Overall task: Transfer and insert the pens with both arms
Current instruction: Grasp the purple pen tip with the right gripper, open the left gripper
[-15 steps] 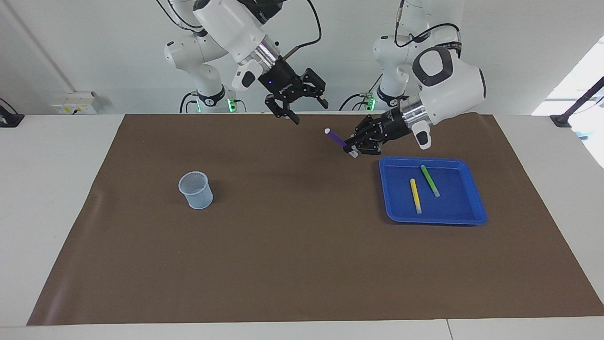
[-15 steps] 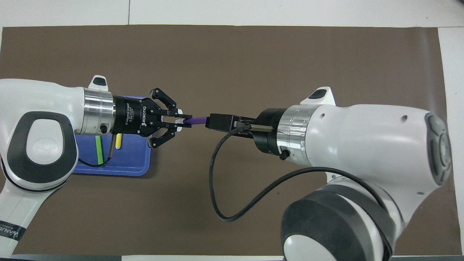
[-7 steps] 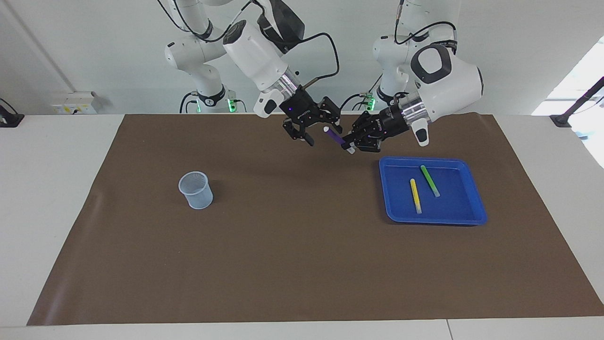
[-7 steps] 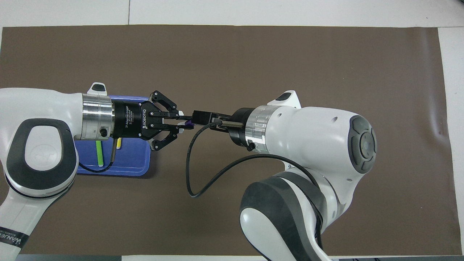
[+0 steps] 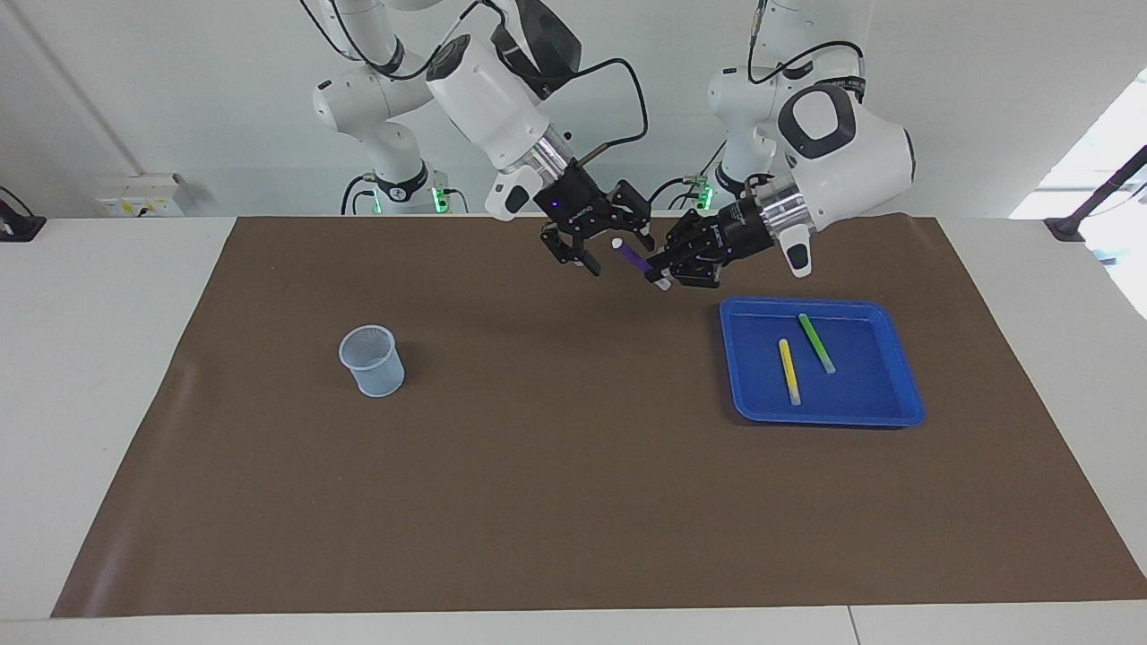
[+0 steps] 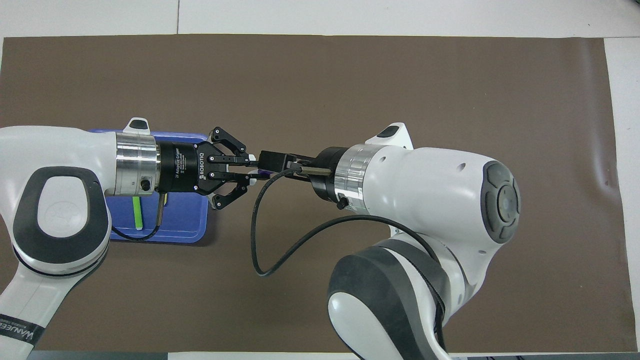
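Note:
The purple pen (image 5: 634,259) hangs tilted in the air over the brown mat, toward the robots' edge. My left gripper (image 5: 660,274) (image 6: 254,168) is shut on its lower end. My right gripper (image 5: 616,251) is open, and the pen's upper, pale-capped end lies between its fingers; whether they touch it I cannot tell. In the overhead view the right wrist's black block (image 6: 274,161) hides those fingers and most of the pen. The yellow pen (image 5: 789,371) and the green pen (image 5: 816,343) (image 6: 136,212) lie in the blue tray (image 5: 744,410).
A translucent cup (image 5: 370,360) stands upright on the mat toward the right arm's end of the table. The blue tray (image 6: 185,235) sits toward the left arm's end, partly under the left wrist in the overhead view. A black cable (image 6: 260,260) loops from the right wrist.
My right gripper has come down and across toward the left gripper, and its open fingers now stand around the purple pen's free end. The left gripper kept its hold and shifted slightly.

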